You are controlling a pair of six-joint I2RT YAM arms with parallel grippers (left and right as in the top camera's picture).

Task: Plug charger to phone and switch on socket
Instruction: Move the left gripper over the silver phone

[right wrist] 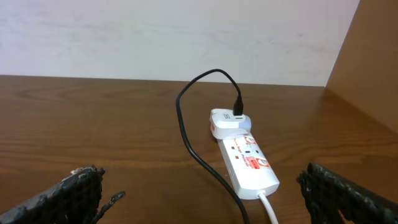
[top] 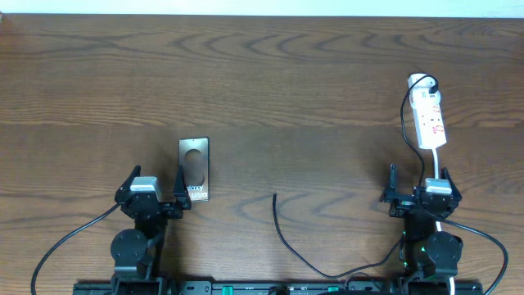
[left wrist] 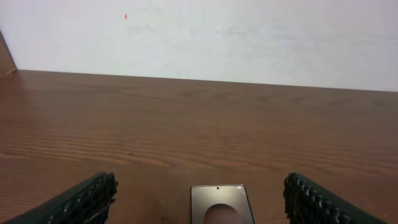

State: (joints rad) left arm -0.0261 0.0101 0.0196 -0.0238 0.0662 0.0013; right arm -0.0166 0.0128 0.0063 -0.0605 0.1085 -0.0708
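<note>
While both arms sit low at the near edge of the desk (top: 262, 74), we find the left claw (top: 157, 179) with its fingers spread wide and nothing between them; the right claw (top: 418, 182) stands just as far apart, also gripping nothing.

Just ahead of the left claw lies the phone (top: 195, 170), flat on the wood; from above it sits close by that claw's inner finger, and the wrist view shows its far end framed between the two fingers; its dark oval patch is toward the far end, its white lettering at the end nearest the claw.

Straight ahead of the right claw we have the socket (top: 429, 119), lying lengthwise away from it and clear of its fingers; a white plug (right wrist: 227, 122) sits at its far end, and a white cord (right wrist: 268, 208) leaves its near end toward the claw.

Now the charger (top: 282, 238); one end is pushed into that white plug, then the cable arches up, drops along the socket's left side and runs back past the right claw; its free tip rests on the desk between the two claws, apart from the phone.

Whether the red switches are on, we cannot tell.
</note>
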